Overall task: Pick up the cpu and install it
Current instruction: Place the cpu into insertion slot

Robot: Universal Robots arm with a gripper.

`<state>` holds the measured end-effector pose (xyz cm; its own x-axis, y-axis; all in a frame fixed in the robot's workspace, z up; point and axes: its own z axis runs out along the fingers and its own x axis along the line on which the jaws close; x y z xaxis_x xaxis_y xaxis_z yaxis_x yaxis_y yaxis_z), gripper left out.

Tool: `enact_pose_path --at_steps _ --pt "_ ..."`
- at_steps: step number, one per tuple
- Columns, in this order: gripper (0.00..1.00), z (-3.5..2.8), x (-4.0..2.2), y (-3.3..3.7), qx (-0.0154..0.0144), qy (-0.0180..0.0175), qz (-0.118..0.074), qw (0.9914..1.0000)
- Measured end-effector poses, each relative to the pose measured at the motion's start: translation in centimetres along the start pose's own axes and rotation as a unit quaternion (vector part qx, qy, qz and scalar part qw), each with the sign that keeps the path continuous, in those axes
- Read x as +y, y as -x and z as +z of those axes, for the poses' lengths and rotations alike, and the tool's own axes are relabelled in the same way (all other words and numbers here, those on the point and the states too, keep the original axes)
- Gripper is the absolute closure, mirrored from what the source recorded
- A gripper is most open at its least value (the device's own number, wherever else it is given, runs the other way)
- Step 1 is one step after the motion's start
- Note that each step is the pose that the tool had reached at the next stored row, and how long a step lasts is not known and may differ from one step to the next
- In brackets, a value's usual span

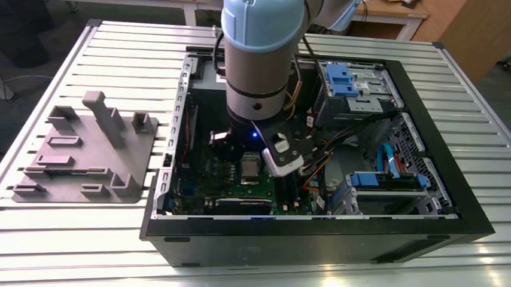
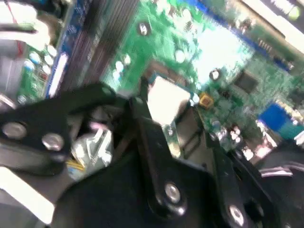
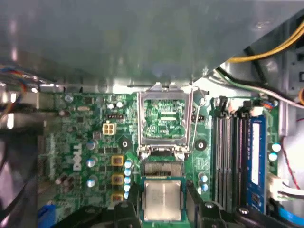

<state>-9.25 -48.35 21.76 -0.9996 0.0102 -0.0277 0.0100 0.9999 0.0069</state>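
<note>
Held: cpu (image 3: 161,198), pinched on two opp. edges by the gripper (image 3: 163,211), fingers (image 3: 127,214) closed on it. It's inside the PC case (image 1: 447,179), over the green motherboard (image 3: 80,142). The socket (image 3: 162,167) is just beside it, uncovered, w/ its hinged frame (image 3: 140,121) flipped open on the side away from the cpu. Grey tray (image 1: 80,161) is well apart, at the exterior view's left. Risk, imo: cpu lands tilted or off-square and bends socket contacts; a finger could also snag the frame or the RAM slots (image 3: 228,152) nearby.

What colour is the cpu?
The small square cpu is silvery-grey, clearest in the first wrist view.
</note>
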Motion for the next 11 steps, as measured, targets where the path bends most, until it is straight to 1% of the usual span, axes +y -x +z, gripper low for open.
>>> enact_pose_path --at_steps 1,8,11 --pt "0.53 -0.11 0.0 0.0 0.0 -0.0001 0.0 1.0" --pt "0.53 -0.08 0.0 0.0 0.0 0.0001 0.0 1.0" --pt "0.53 0.4 -0.01 -0.01 -0.0001 0.0 0.0 1.0"
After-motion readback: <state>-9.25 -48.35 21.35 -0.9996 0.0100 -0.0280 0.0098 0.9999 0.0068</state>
